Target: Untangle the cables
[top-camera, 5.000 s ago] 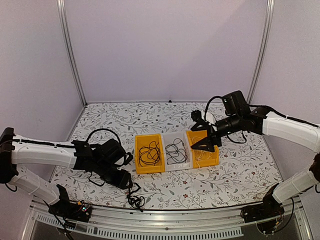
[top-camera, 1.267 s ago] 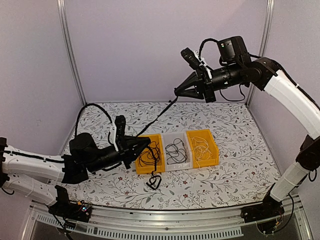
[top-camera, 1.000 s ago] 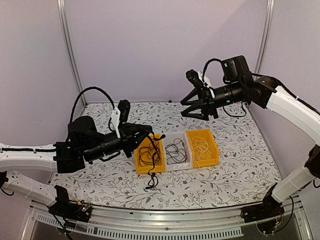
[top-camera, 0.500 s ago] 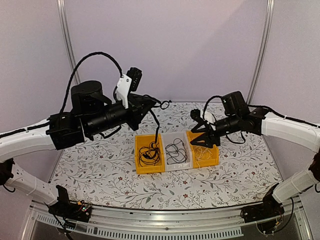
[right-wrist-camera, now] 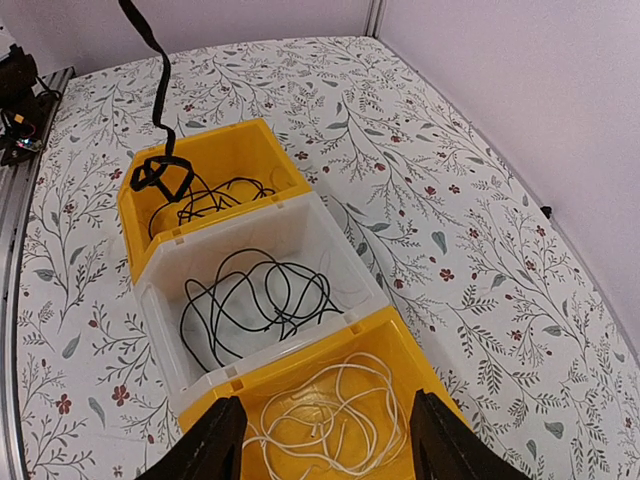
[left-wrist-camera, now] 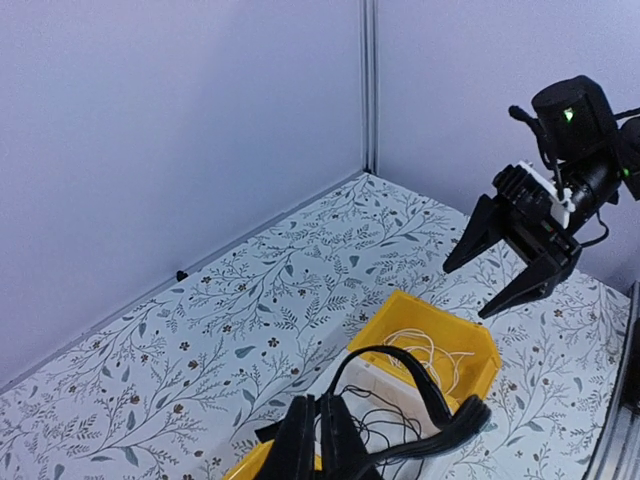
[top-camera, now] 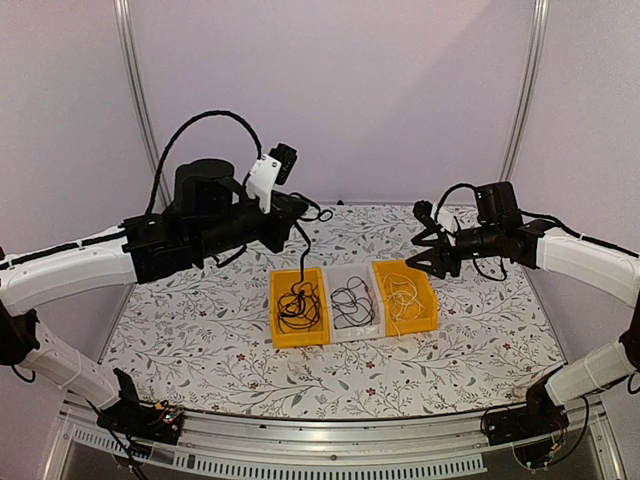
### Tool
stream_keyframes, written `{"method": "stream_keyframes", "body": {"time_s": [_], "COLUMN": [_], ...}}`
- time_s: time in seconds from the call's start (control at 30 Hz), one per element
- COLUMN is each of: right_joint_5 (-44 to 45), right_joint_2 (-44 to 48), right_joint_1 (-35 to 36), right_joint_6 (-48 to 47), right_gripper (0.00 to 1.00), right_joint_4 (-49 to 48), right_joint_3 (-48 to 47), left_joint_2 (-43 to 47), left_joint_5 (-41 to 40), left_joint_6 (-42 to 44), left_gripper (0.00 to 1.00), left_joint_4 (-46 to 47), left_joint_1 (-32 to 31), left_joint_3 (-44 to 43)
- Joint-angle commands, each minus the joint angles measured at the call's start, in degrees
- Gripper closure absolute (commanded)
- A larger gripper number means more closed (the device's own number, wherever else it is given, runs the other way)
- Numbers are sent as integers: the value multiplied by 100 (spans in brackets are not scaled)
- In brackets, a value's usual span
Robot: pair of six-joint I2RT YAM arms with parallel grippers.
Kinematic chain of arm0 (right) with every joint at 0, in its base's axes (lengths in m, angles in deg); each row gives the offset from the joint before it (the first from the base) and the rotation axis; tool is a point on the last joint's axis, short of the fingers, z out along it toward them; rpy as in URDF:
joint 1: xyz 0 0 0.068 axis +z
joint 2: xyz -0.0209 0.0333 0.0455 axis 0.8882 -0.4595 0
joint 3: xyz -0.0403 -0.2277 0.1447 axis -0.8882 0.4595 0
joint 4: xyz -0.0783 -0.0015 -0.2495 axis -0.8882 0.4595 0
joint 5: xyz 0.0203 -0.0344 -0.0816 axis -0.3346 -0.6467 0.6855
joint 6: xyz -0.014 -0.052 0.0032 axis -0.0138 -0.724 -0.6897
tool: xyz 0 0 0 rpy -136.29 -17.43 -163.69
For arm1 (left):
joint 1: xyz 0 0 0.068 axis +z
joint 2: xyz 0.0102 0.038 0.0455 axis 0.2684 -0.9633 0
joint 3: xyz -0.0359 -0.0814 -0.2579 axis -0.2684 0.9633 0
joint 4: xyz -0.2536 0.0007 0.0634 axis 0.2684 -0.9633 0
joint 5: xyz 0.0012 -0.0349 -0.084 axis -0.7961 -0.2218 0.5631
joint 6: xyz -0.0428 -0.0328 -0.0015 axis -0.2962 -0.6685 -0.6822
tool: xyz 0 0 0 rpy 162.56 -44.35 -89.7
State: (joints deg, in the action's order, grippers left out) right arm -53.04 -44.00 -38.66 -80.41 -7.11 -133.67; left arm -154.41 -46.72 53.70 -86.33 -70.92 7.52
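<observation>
Left gripper (left-wrist-camera: 322, 430), jaws closed on a thin black cable (top-camera: 303, 248), is held high so that the cord hangs straight and its looped lower end reaches into the yellow plastic bin (top-camera: 274, 300) of black cords, probably to lower it there, sorted. Right gripper (left-wrist-camera: 468, 292), jaws apart and holding nothing, hovers above the second yellow bin (right-wrist-camera: 405, 345), which contains the cream-white cable (right-wrist-camera: 330, 410). The white bin (right-wrist-camera: 345, 262) between them holds another black cable (right-wrist-camera: 250, 300); all three stand on a floral-patterned table (top-camera: 200, 340)
</observation>
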Motion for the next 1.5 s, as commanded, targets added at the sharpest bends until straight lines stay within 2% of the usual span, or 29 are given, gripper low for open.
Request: {"method": "stream_keyframes", "body": {"time_s": [0.0, 0.2, 0.37, 0.6, 0.8, 1.0, 1.47], "right_joint_5": [-72, -47, -24, -21, -19, -12, 60], "right_joint_2": [93, 46, -6, -49, -91, -123, -89], "right_joint_1": [3, 1, 1, 1, 1, 1, 1], "right_joint_6": [21, -48, -95, -133, -194, -203, -246], "right_gripper": [39, 39, 39, 39, 39, 38, 38], "right_joint_4": [-180, -185, -162, -135, -85, -70, -53], "right_joint_3": [75, 99, 96, 95, 62, 52, 60], "left_joint_2": [-121, -299, -514, -806, -1073, -1598, -2906], "left_joint_5": [32, 267, 513, 630, 706, 1012, 943], "left_joint_6": [94, -92, -338, -863, -1042, -1008, -798], "left_gripper": [100, 100, 100, 100, 100, 100, 100], "left_joint_4": [65, 317, 343, -836, -2012, -2252, -2537], "left_joint_1": [248, 616, 657, 655, 655, 655, 662], "left_joint_3": [15, 461, 821, 828, 653, 300, -669]}}
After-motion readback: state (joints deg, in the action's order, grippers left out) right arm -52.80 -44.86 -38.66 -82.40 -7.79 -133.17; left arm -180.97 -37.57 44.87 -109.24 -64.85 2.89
